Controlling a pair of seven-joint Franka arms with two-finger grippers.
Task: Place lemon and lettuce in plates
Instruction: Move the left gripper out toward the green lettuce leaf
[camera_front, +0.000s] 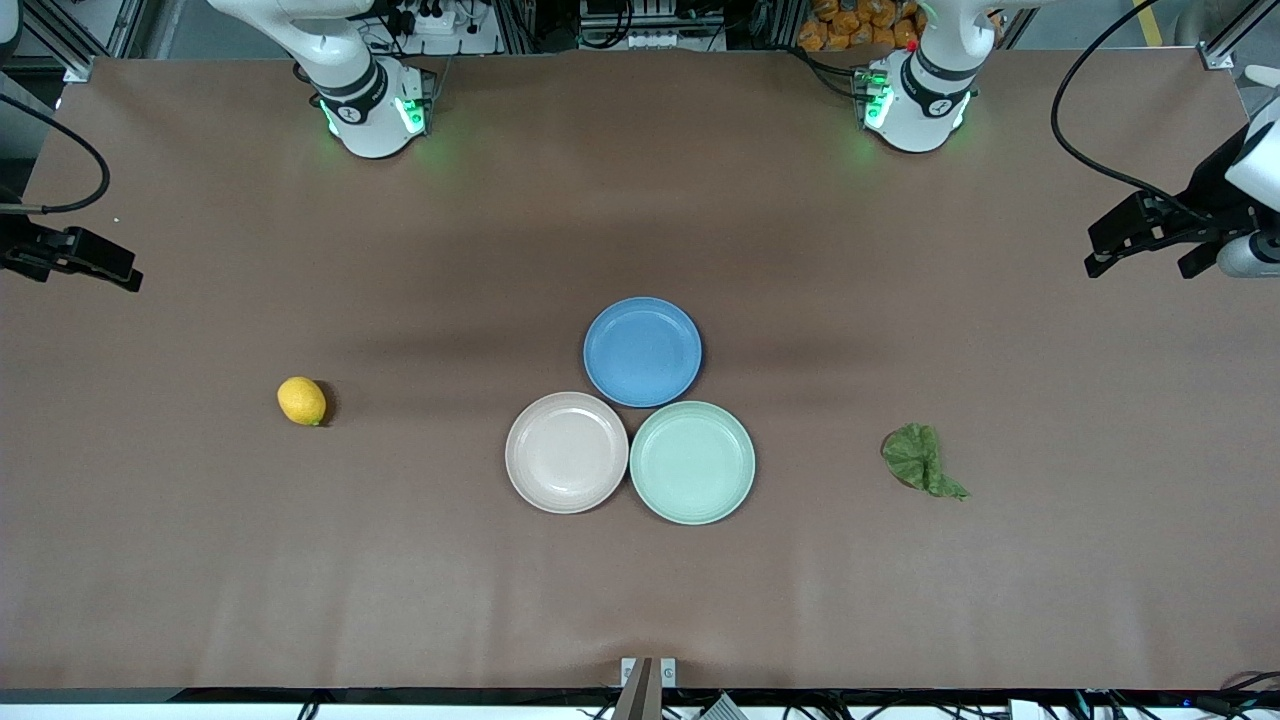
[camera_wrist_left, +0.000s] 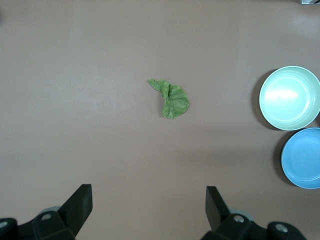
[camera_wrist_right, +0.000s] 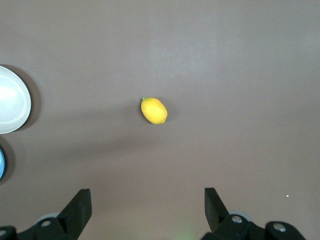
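The yellow lemon (camera_front: 301, 401) (camera_wrist_right: 154, 110) lies on the brown table toward the right arm's end. The dark green lettuce (camera_front: 922, 460) (camera_wrist_left: 172, 99) lies toward the left arm's end. Mid-table, the beige-pink plate (camera_front: 567, 452) (camera_wrist_right: 12, 106) and the mint green plate (camera_front: 692, 462) (camera_wrist_left: 290, 97) stand side by side, both empty. My left gripper (camera_front: 1145, 266) (camera_wrist_left: 149, 200) hangs open high over the table's left-arm end, apart from the lettuce. My right gripper (camera_front: 90, 262) (camera_wrist_right: 148, 202) hangs open high over the right-arm end, apart from the lemon. Neither holds anything.
An empty blue plate (camera_front: 642, 351) (camera_wrist_left: 302, 157) touches both other plates and lies farther from the front camera than they do. The two arm bases (camera_front: 370, 110) (camera_front: 915, 100) stand along the table's edge farthest from that camera.
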